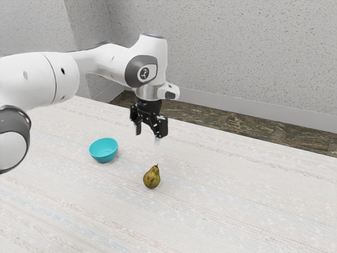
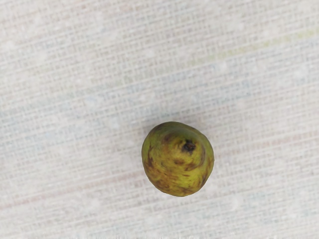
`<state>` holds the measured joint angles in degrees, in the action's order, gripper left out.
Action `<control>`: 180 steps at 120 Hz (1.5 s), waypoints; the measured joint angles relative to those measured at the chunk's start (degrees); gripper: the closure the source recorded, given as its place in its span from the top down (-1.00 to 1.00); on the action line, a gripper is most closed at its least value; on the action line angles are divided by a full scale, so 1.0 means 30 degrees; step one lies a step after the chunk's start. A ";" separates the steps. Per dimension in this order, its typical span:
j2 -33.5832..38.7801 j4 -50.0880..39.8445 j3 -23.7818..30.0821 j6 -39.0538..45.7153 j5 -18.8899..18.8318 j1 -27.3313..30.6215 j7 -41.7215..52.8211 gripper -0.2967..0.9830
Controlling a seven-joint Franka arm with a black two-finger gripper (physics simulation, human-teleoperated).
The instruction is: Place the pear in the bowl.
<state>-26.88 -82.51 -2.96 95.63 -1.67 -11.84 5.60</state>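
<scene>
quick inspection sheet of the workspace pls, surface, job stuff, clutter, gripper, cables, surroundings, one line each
surface: pale tabletop with faint stripes and a woven look
job's things, pear: pear upright on the tabletop, stem up, green-yellow with brown marks
job's things, bowl: turquoise bowl upright, apart from the pear, toward the exterior view's left; nothing seen inside
clutter: nothing seen
gripper: black gripper raised above the tabletop, jaws apart, holding nothing
cables: nothing seen
surroundings: speckled grey wall, pale skirting, brown mottled floor beyond the tabletop's edge
</scene>
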 joint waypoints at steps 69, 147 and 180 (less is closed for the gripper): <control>-0.3553 0.0129 -0.0075 0.0033 0.0559 -0.0556 -0.0191 0.54; -0.5418 0.1662 -0.0285 -0.1300 0.0473 -0.0465 -0.0683 0.54; -0.6638 0.3728 -0.0504 -0.1840 0.0492 -0.0481 -0.0810 0.54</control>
<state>-46.79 -71.33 -4.48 90.11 -0.20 -13.28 3.17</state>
